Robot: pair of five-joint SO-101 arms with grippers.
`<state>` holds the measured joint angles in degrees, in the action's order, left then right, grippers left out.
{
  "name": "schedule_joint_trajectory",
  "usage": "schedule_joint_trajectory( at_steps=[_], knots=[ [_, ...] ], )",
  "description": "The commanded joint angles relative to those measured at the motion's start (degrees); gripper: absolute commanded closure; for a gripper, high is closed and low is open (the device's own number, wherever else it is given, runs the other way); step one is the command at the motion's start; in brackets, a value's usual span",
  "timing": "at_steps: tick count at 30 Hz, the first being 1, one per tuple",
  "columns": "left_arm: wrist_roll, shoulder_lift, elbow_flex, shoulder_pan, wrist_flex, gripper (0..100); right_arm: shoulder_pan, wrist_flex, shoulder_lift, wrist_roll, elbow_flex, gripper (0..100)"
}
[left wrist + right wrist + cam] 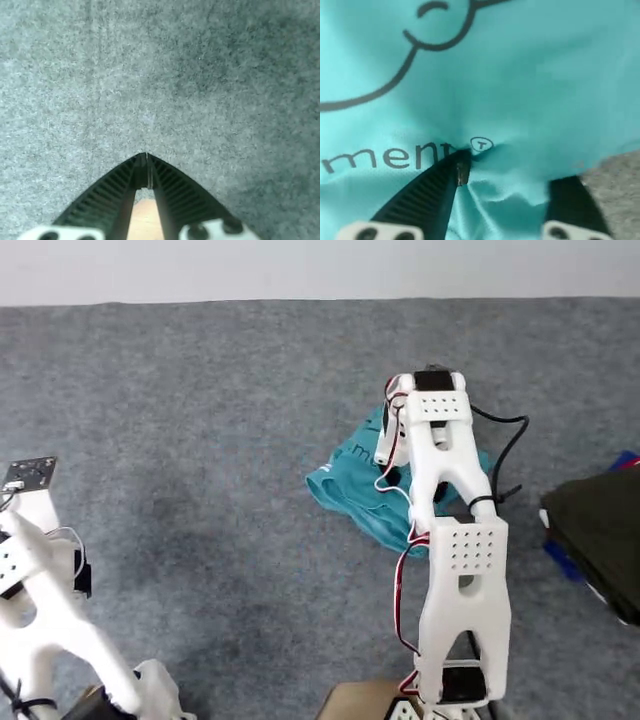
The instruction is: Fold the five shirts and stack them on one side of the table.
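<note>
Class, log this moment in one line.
left gripper: shut, over table | right gripper: open, in teal shirt | dark pile: right edge

The right arm [462,610] and left arm [48,608] are white plastic. The right carries a perforated plate [468,545], red-white wires [399,585] and a black cable [510,455]. The jaws are black and ribbed, on white screw-holed mounts [207,231].

The shirt [348,492] lies crumpled on the tabletop [200,420], a little right of centre in the high view. The right arm [455,540] stretches from the lower edge up over the shirt. The right pincer [512,172] rests on the shirt, with cloth bunched between its spread fingers. A pile of clothes [600,525] lies at the right edge, well apart from the shirt. The left arm [45,610] stands in the lower left corner, and the left pincer [146,159] is closed above bare tabletop.
</note>
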<state>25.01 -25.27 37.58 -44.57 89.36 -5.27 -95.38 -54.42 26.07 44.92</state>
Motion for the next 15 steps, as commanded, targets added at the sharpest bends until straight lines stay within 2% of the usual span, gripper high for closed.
schedule_joint_trajectory(
  at_steps=[1, 5, 11, 15],
  knots=[
    [-0.26, -1.41, -0.22, 0.35, -0.35, 99, 2.24, -0.04, -1.80, -2.81, -0.62, 88.3],
    [-0.26, -1.41, -0.22, 0.35, -0.35, 99, 2.59, 0.04, -1.36, -7.12, -0.53, 99.0],
    [-0.26, -1.41, -0.22, 0.35, -0.26, 99, 4.44, -7.25, -1.36, -13.10, 5.98, 98.9],
    [-0.26, -1.41, -0.22, 0.35, -0.26, 99, 8.13, -7.43, 1.71, -14.59, 8.18, 98.9]
  ],
)
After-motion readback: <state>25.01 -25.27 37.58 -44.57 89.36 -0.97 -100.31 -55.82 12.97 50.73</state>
